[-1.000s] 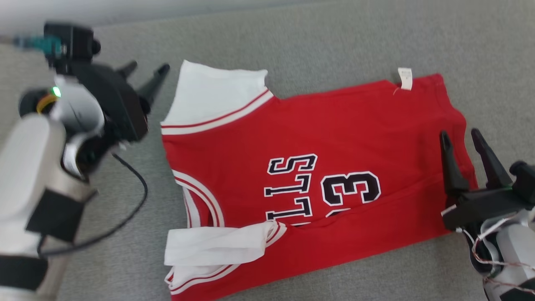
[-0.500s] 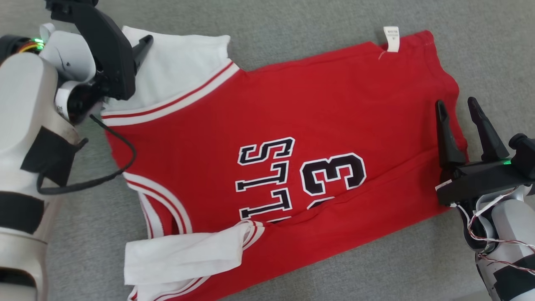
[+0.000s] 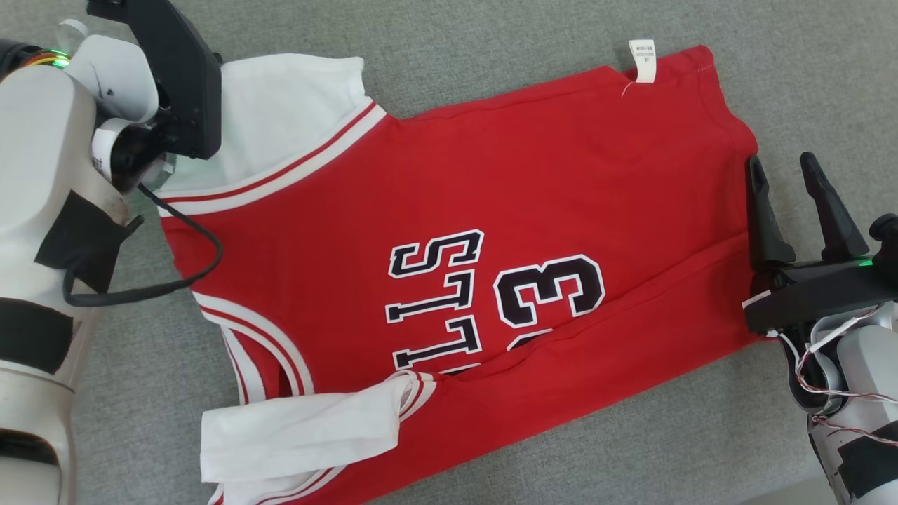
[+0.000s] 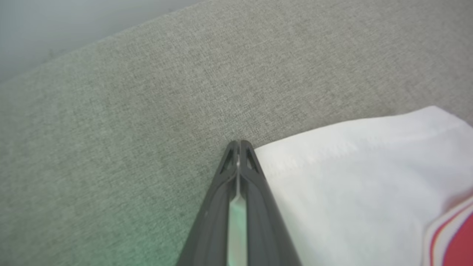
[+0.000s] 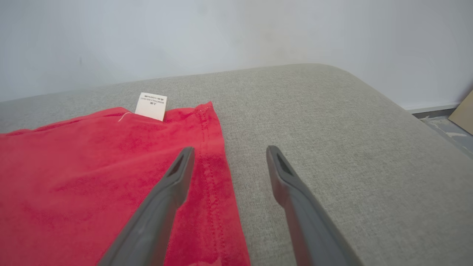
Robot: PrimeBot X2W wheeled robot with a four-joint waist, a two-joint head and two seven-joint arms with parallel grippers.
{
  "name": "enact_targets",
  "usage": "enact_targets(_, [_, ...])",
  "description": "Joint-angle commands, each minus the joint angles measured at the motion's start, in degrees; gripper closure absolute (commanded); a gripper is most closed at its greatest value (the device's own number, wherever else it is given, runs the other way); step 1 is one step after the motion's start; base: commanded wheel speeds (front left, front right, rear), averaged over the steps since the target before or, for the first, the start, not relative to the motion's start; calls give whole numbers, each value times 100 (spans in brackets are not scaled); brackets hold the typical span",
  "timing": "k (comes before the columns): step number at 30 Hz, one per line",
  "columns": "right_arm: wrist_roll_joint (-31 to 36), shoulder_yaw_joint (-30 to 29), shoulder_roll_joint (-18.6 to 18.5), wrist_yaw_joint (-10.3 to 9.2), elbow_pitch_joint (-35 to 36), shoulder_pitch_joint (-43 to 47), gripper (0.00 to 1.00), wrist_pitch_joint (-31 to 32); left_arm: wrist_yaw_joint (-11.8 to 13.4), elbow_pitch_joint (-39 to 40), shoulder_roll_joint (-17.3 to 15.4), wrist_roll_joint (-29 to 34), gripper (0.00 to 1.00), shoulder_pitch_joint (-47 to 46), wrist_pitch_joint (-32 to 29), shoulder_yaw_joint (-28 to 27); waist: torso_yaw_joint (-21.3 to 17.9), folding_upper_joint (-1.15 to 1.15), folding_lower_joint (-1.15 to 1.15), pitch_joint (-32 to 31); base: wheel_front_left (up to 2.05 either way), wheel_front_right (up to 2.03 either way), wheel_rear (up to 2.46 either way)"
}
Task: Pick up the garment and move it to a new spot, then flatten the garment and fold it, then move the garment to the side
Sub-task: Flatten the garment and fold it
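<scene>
Item: garment (image 3: 491,196), a red jersey with white sleeves and black lettering, spread face-up on a grey upholstered surface (image 3: 491,28), largely flat; judged to be at the folding stage, with the near side already folded over the body. Left gripper (image 4: 239,144): fingers pressed together, tips on the surface, with the far white sleeve (image 4: 354,177) touching their right flank; whether any cloth is pinched cannot be told. Probably placed at that corner to fold the far side over. Right gripper (image 3: 781,165): fingers spread wide astride the hem (image 5: 214,173), the left finger over red cloth and the right over bare upholstery, holding nothing; likely positioned to take the hem. Near sleeve (image 3: 302,435): turned back over the body, well away from both grippers. Care label (image 5: 150,106): ahead and left of the right fingertips, at the hem's far corner. View notes: the left wrist camera gives the closed tips, which the head camera hides behind the gripper's housing; the head camera gives the lettering and turned sleeve; the right wrist camera adds the rounded cushion edge and a wall.
</scene>
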State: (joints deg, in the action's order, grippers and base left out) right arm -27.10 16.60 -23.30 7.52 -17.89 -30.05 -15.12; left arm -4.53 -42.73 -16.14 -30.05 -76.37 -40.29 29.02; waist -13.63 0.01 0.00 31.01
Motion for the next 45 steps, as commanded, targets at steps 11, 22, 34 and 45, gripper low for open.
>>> enact_targets(11, [-38,118,-80,-7,-94,-246,0,-5,-44,191,-42,-79,100,-31,600,-47,131,-1,0,-140,0,0,0])
enact_targets(22, [-90,163,-92,-6,-120,-255,0,-5,78,55,-50,-69,0,-104,536,4,146,-1,0,-108,0,0,0])
enact_targets(34, [-104,111,-125,-6,-114,-217,0,-5,120,-43,-138,-133,54,101,-292,248,120,-1,0,-88,0,0,0])
enact_targets(45, [-380,404,50,-6,-856,-889,0,245,-7,475,-186,-345,100,254,72,116,136,-1,0,-201,0,0,0])
